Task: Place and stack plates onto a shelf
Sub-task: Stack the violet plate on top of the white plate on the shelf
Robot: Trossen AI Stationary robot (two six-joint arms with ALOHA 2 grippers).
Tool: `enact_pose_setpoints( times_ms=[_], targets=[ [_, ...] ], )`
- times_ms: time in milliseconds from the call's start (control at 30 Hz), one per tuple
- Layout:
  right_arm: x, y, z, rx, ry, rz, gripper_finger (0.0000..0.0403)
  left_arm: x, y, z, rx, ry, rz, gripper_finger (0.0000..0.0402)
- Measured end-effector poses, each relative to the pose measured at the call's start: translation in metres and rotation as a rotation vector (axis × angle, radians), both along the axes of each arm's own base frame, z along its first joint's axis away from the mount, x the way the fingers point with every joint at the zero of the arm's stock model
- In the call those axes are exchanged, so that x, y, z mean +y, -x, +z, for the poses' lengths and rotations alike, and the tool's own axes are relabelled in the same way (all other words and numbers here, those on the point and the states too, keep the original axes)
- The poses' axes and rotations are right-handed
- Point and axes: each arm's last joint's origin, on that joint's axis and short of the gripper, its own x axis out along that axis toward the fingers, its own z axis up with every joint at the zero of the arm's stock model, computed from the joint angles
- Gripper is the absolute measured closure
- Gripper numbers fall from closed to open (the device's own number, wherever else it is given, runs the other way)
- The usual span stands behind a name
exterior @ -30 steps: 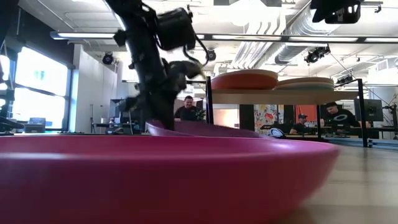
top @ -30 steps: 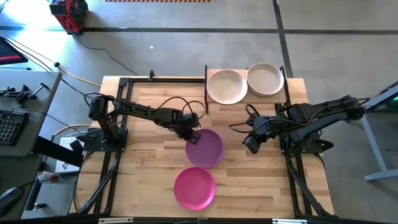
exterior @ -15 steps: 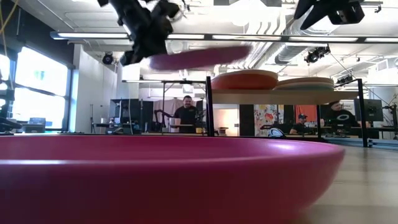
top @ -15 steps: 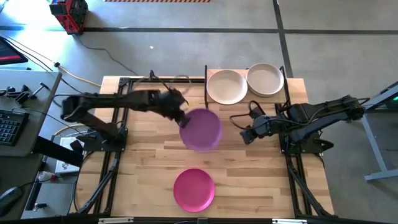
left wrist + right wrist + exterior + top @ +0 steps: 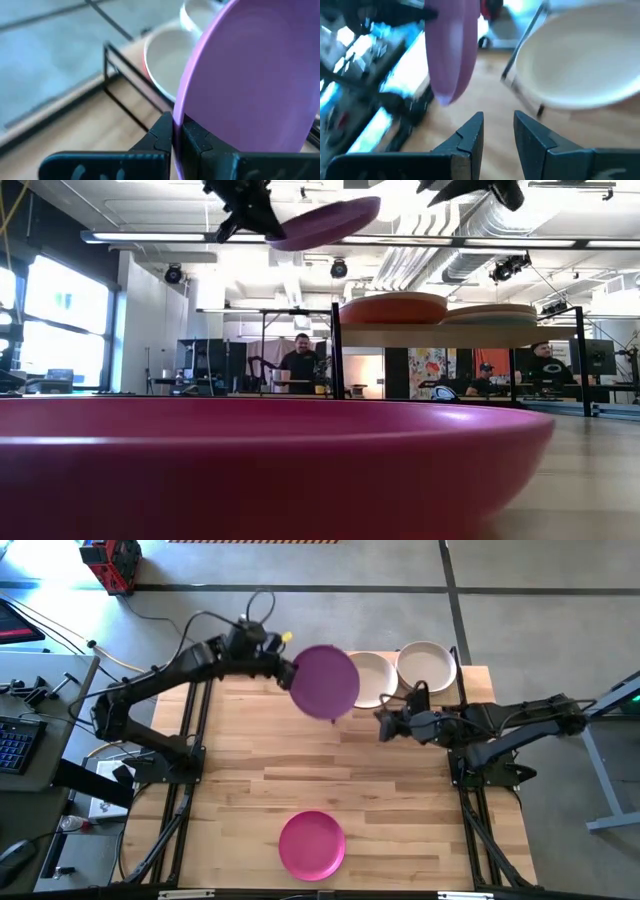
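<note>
The purple plate is plain lilac. Below it, the magenta plate is solid pink. The shelf plates are cream.

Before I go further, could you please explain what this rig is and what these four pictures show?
It is a robot with two dark arms at a wooden table, each ending in a two-finger gripper. One camera looks straight down, one sits at tabletop height, and one rides on each wrist. The left gripper pinches the rim of a round matte purple plate, lifted high beside the small raised light-wood shelf. The shelf already carries two plate stacks, topped by a cream plate and an off-white plate. The right gripper moves up toward the shelf, partly open. A round magenta plate lies on the table.
</note>
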Motion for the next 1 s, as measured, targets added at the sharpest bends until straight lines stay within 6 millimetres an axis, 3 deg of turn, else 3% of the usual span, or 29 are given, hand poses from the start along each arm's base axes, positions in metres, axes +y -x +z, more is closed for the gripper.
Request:
enact_pose_setpoints(
  times_ms=[267,467,633,1000],
  targets=[
    [-0.027,-0.006,0.016,-0.061,0.236,-0.221,0.0313,0.039,-0.014,0.026,-0.017,-0.103,0.031,0.0396],
    [-0.048,-0.009,0.031,-0.001,0.458,-0.294,0.0313,0.064,-0.034,0.03,-0.009,-0.129,0.04,0.0395],
    [-0.065,-0.007,0.041,0.005,0.536,-0.416,0.0313,0.082,-0.054,0.016,0.006,-0.081,0.058,0.0395],
    [-0.081,-0.004,0.042,-0.009,0.518,-0.485,0.0313,0.105,-0.096,-0.044,0.016,0.167,0.025,0.0394]
  ],
)
